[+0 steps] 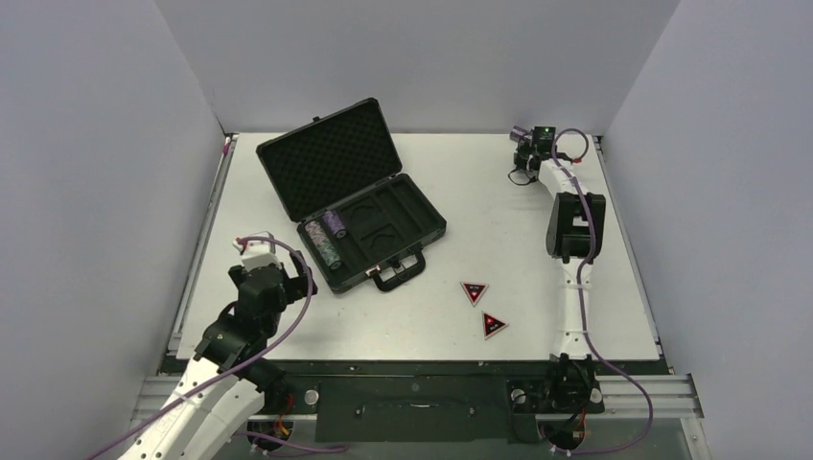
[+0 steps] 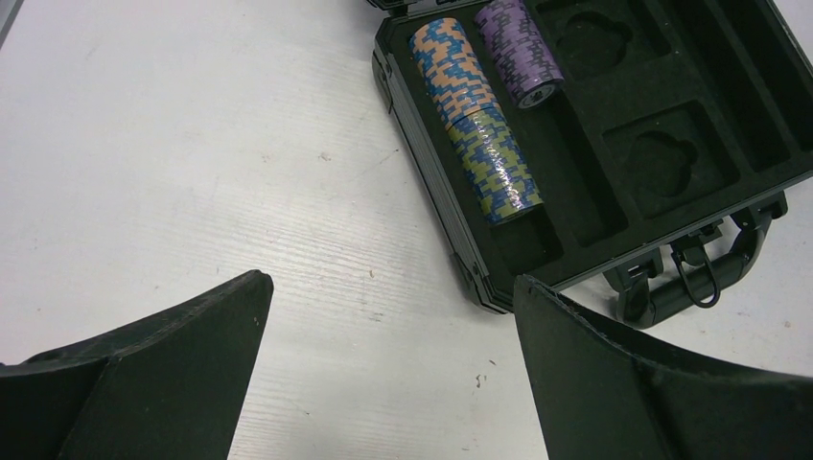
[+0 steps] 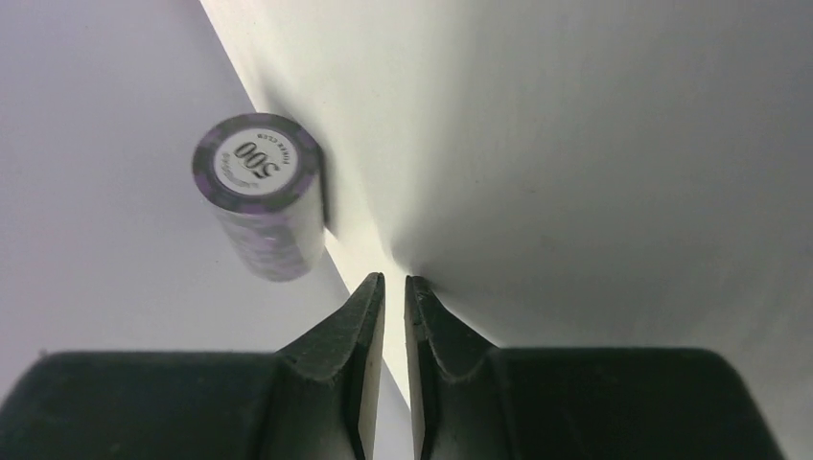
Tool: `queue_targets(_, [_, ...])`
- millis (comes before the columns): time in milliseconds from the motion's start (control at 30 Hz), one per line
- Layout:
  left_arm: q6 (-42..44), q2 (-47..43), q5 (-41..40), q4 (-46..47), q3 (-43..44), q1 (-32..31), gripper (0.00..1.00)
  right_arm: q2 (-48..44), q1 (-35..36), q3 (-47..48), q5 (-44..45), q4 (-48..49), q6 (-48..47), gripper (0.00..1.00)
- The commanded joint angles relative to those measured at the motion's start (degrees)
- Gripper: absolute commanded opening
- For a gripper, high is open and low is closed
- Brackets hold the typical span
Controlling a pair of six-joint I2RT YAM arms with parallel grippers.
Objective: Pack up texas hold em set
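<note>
Top external view: the case (image 1: 383,222) lies open on the left half of the table (image 1: 518,249), its lid (image 1: 331,158) propped up on the far side and its handle (image 1: 399,272) toward the arms. Two tokens (image 1: 474,291) lie flat on the table to the right of the handle, near each other and well apart from the case. The left gripper (image 1: 292,271) hovers just beside the case's left end. In the left wrist view its fingers (image 2: 192,335) are spread wide over bare table with nothing between them. The same view shows three stacks lying on their sides in the foam. An orange-blue stack (image 2: 451,67) and a green-blue stack (image 2: 494,163) lie end to end in one slot, and a purple stack (image 2: 518,48) lies in the next. The right arm reaches to the far right corner. There the right gripper (image 3: 394,280) has its fingers drawn almost together, a thin slit between them, gripping nothing. A fourth purple stack (image 3: 259,192), its top chip marked 500, sits just left of the fingertips, outside them.
</note>
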Motion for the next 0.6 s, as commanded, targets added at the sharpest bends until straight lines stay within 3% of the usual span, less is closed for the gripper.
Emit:
queue_targets(0, [1.13,-1.25,0.84,3.04,-0.10,-0.18,0.96,-5.40,-0.74,-5.24,-0.39,-1.44,-3.22,0.12])
queue_targets(167, [4.31,0.86,5.21,4.08,2.69,-0.18,0.96,-13.16,-0.45,-10.79,-4.46,-1.49,-11.21,0.12])
queue_targets(400, [5.30,16.57,12.04,2.43,16.04,-0.11,0.96,-24.61,-0.10,-13.13,-5.54,-4.52,-28.43,0.18])
queue_targets(467, [5.08,21.20,14.28,0.21,20.68,-0.15,0.96,-25.62,-0.33,-10.65,-4.33,-7.11,-33.97,0.29])
queue_targets(567, [4.44,25.35,16.56,-3.10,26.45,-0.18,0.96,-24.42,-0.49,-4.13,-2.51,-13.47,-42.72,0.61])
